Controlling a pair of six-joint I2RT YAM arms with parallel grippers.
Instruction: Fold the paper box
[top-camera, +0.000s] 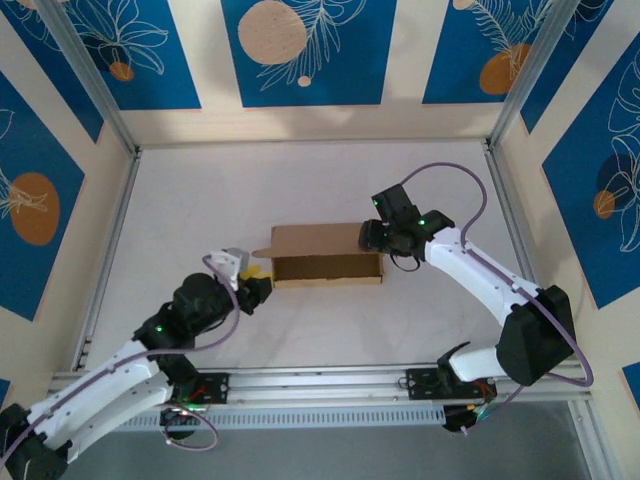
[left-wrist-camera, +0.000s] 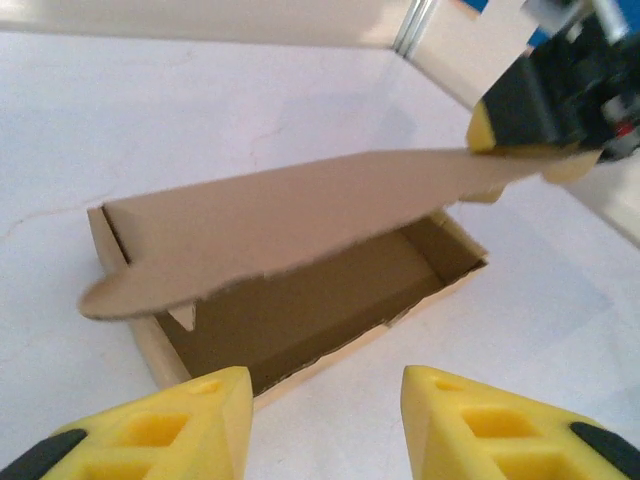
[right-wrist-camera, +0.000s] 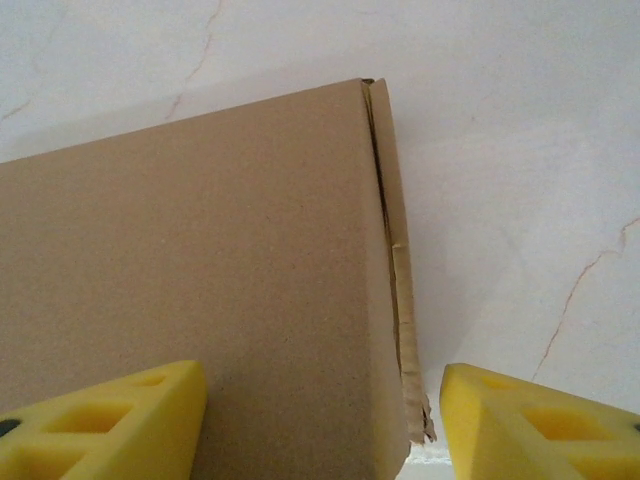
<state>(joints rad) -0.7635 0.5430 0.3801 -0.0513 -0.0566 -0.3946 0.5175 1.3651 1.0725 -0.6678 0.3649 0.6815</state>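
Paper box (top-camera: 325, 255), lid (left-wrist-camera: 300, 215) raised; left end effector (left-wrist-camera: 325, 380) open; right end effector (right-wrist-camera: 320, 375) open.

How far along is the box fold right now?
Done: the box has its walls standing as a shallow tray. In hand: the lid is half raised over it, with the right gripper at its far end, jaws apart. The left gripper hovers open in front. Left: bring the lid down and tuck it shut.
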